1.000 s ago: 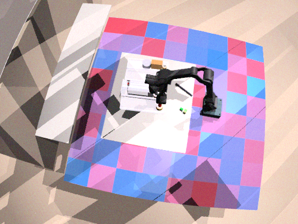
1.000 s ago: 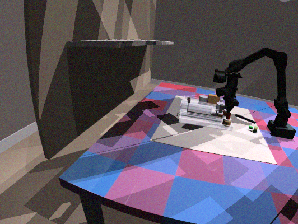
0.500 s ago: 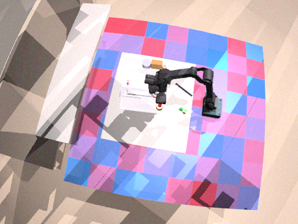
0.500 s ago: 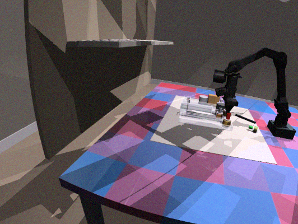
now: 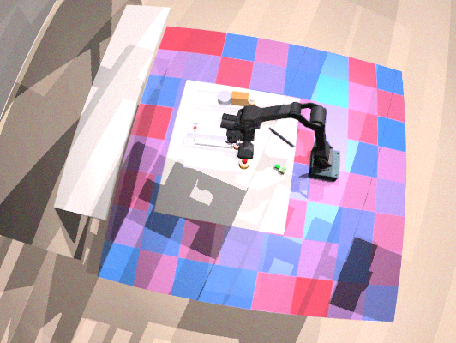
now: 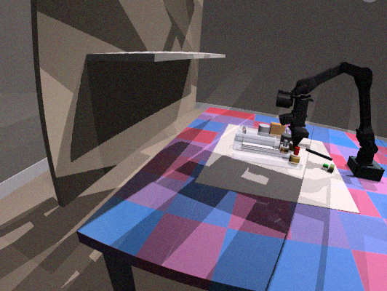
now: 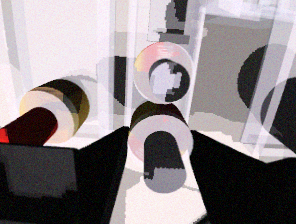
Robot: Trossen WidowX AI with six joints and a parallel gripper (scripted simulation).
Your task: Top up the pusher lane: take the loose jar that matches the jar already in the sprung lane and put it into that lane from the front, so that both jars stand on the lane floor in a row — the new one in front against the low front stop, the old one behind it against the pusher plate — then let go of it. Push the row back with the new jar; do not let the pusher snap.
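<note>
A grey-capped jar (image 7: 161,150) is being clamped between the dark fingers of the pincer (image 7: 159,172), low at the front of the clear sprung lane (image 7: 197,60). A matching jar (image 7: 163,72) is being shown just behind it inside the lane. A red-capped jar (image 7: 47,117) is being left beside them on the tabletop (image 5: 274,201).

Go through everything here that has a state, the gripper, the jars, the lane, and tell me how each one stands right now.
Gripper: shut on the grey-lid jar.
Grey-lid jar: held upright between the fingers, at the lane's front.
Lane jar: upright in the lane, just beyond the held jar.
Red-lid jar: loose, upright, beside the gripper.
Lane: one jar inside; pusher plate not discernible.
</note>
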